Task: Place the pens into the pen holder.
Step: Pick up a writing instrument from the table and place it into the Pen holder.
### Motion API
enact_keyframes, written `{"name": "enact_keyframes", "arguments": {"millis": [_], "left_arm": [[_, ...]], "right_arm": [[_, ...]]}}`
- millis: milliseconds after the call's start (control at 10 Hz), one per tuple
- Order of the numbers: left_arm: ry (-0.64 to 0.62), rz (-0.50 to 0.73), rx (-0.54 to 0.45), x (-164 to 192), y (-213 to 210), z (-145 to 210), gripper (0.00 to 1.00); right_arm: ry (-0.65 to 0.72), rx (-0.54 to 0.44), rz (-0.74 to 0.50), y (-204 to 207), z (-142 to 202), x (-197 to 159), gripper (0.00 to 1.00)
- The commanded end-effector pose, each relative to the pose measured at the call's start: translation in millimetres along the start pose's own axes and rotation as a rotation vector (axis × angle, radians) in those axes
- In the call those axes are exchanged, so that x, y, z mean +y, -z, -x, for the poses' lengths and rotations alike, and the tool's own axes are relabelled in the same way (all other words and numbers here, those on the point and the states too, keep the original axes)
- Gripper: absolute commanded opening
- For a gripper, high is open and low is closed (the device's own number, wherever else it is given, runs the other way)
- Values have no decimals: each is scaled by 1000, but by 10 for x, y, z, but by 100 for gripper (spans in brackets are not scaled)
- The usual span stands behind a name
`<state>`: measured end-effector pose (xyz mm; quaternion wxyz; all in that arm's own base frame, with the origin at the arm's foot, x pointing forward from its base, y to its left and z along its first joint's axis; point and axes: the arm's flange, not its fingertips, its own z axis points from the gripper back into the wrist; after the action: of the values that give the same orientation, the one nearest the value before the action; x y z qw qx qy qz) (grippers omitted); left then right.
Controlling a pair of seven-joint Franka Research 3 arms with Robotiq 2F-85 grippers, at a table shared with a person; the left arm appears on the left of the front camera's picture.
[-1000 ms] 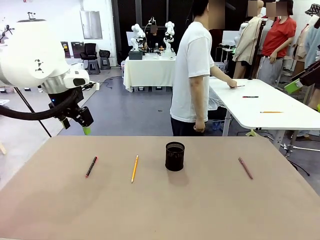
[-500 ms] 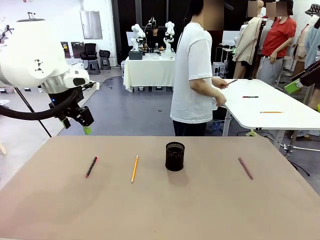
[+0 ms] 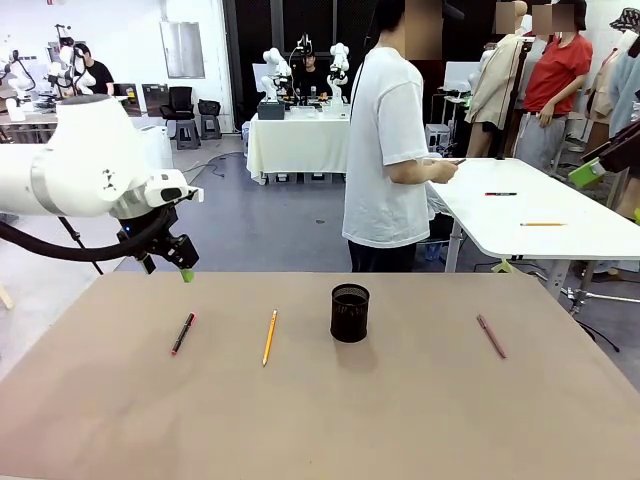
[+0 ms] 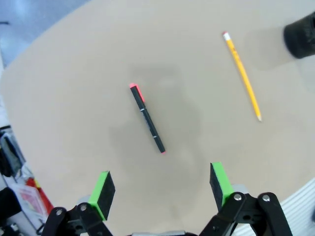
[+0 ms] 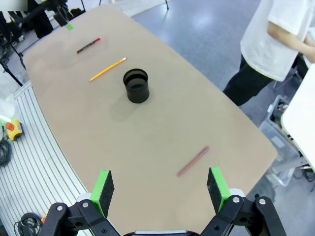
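Note:
Three pens lie on the tan table [image 3: 330,420]: a black pen with a red end [image 3: 182,334] at the left, a yellow pencil [image 3: 269,337] beside it, and a maroon pen [image 3: 491,337] at the right. The black mesh pen holder [image 3: 350,313] stands upright between pencil and maroon pen. My left gripper [image 3: 180,262] hovers over the table's far left edge. It is open [image 4: 162,189] and empty, above the black pen [image 4: 146,118], with the pencil [image 4: 242,76] off to one side. High over the right side, my right gripper [image 5: 160,189] is open and empty, facing the maroon pen [image 5: 193,161] and the holder [image 5: 136,85].
A person in a white T-shirt [image 3: 390,150] stands just past the far edge, hands by a white table [image 3: 540,215] with more pens on it. A green-padded black finger [image 3: 587,172] shows at the right edge. Bare tabletop lies in front of the pens.
My left arm has dropped lower and moved right, closer to the table's far left edge. The person has drawn the hand back from the white table. The pens and holder have not moved.

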<state>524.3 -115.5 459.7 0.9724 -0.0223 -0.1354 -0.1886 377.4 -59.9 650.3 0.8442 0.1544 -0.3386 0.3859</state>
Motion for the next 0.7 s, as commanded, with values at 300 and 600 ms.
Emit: {"name": "enact_keyframes", "arguments": {"millis": [300,600], "left_arm": [[-226,-59,7,340,772,-102,100],[-335,-109,101,347,1037,-237,100]], "right_arm": [[-2,-3,-1,-5,-7,2,100],[-2,-3,-1,-5,-7,2,100]]}}
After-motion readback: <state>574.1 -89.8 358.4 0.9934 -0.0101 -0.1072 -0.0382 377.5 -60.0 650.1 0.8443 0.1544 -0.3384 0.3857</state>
